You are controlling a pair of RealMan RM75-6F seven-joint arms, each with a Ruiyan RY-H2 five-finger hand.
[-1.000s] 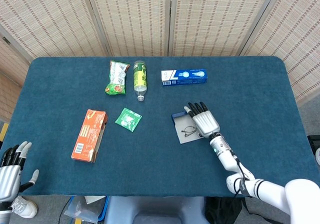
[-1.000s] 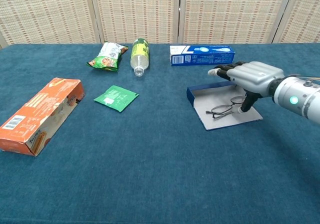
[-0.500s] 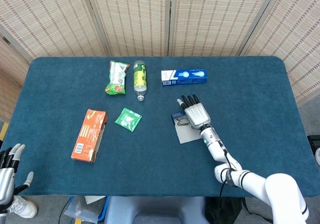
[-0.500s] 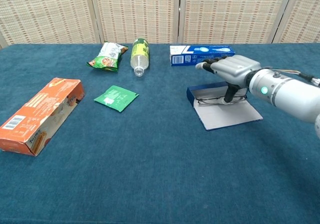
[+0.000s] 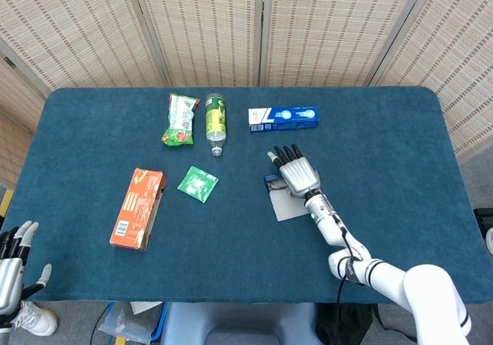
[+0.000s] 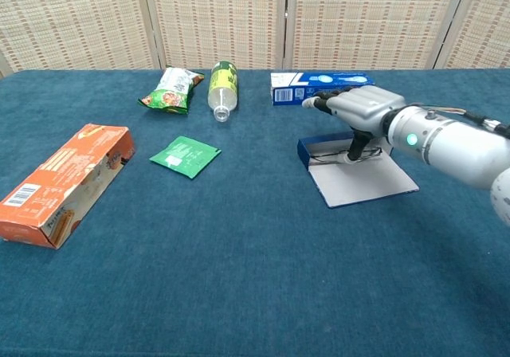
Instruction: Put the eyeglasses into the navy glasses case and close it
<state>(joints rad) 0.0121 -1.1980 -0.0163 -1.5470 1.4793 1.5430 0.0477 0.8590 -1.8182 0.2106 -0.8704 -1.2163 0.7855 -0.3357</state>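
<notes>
The navy glasses case lies open right of the table's middle, its pale lid flat toward me. The thin-framed eyeglasses lie inside the navy tray. My right hand hovers over the tray with its fingers stretched out toward the far left and its thumb pointing down onto the eyeglasses. In the head view the right hand covers part of the case, and the eyeglasses are hidden there. My left hand hangs off the table's near left corner, holding nothing, fingers apart.
An orange box lies at the left, a green sachet near the middle. At the back stand a snack bag, a lying bottle and a blue box just behind the case.
My right hand moved from the lid toward the back left over the navy tray, and the eyeglasses went with it from the lid into the tray. My left hand moved slightly left.
</notes>
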